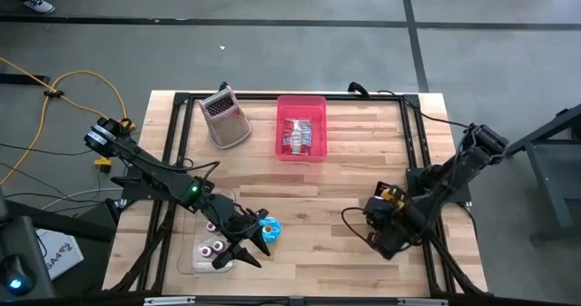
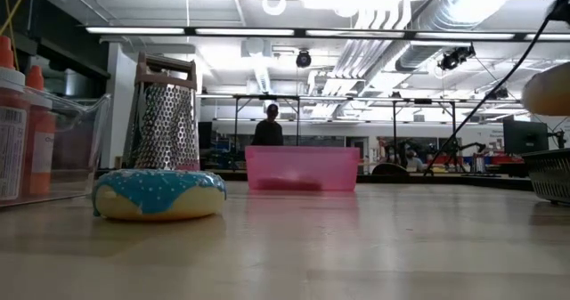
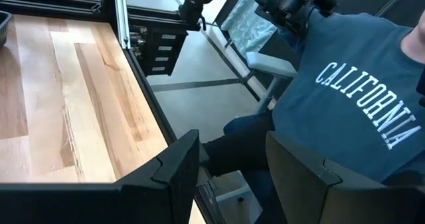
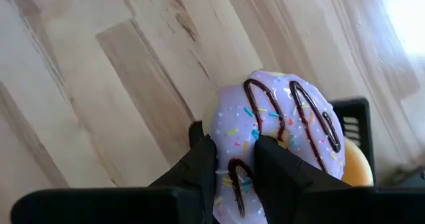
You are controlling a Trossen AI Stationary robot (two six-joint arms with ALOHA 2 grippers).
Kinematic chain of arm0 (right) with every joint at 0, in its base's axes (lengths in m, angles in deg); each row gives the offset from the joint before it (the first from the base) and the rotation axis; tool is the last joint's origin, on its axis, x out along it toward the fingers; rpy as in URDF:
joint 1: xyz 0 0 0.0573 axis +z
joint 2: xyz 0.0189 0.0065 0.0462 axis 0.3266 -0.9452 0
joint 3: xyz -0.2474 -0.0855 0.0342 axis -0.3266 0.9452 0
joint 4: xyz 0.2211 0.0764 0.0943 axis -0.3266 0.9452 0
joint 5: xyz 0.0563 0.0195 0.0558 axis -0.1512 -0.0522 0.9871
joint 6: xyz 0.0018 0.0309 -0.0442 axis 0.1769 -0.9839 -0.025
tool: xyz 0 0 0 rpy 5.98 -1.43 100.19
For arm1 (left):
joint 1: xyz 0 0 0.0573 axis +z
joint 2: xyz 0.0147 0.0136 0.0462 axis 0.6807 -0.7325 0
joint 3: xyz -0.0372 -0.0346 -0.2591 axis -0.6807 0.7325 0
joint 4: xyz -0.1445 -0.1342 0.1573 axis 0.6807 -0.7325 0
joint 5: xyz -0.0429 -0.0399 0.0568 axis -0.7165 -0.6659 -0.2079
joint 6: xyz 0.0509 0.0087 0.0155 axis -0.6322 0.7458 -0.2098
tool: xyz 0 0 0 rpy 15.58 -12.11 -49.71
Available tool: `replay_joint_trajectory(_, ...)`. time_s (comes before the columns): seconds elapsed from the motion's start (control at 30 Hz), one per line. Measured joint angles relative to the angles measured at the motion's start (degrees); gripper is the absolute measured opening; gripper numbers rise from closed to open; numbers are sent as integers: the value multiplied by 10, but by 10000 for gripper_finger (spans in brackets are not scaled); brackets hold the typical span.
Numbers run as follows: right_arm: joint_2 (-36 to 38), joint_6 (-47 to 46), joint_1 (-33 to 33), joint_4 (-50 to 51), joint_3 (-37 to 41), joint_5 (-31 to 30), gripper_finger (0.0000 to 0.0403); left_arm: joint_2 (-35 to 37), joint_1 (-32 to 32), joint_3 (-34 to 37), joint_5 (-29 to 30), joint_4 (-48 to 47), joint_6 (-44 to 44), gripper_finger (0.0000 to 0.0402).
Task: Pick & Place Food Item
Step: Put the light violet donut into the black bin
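My right gripper (image 4: 232, 147) is shut on a purple-frosted donut (image 4: 285, 127) with chocolate stripes and sprinkles, near the table's right front. The low view shows that donut (image 2: 548, 88) up in the air. A blue-frosted donut (image 1: 270, 229) lies flat on the table (image 1: 345, 183), also seen in the low view (image 2: 158, 195). My left gripper (image 3: 232, 177) stands open just beside it (image 1: 245, 250), with nothing between its fingers, pointing out past the table's edge. My right gripper pinches the donut's ring at the side nearest the wrist (image 4: 236, 167) between its two fingers (image 4: 199, 161). The fingers come steeply from above. The donut is lifted clear of the table, its frosted face toward the wrist camera.
A pink bin (image 1: 301, 126) with wrapped packets stands at the far middle, a metal grater (image 1: 225, 117) to its left. A clear tray (image 1: 201, 256) holding small items sits under my left arm. A black basket (image 2: 552, 175) lies below the held donut. A person sits beyond the table (image 3: 358, 91).
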Motion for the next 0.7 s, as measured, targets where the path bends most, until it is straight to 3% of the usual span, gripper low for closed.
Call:
replay_joint_trajectory(0.3,-5,-106,46,38,0,-14,82,0,0,0,0,0,0,169)
replay_joint_trajectory(0.7,-55,-145,70,59,0,-13,82,0,0,0,0,0,0,169)
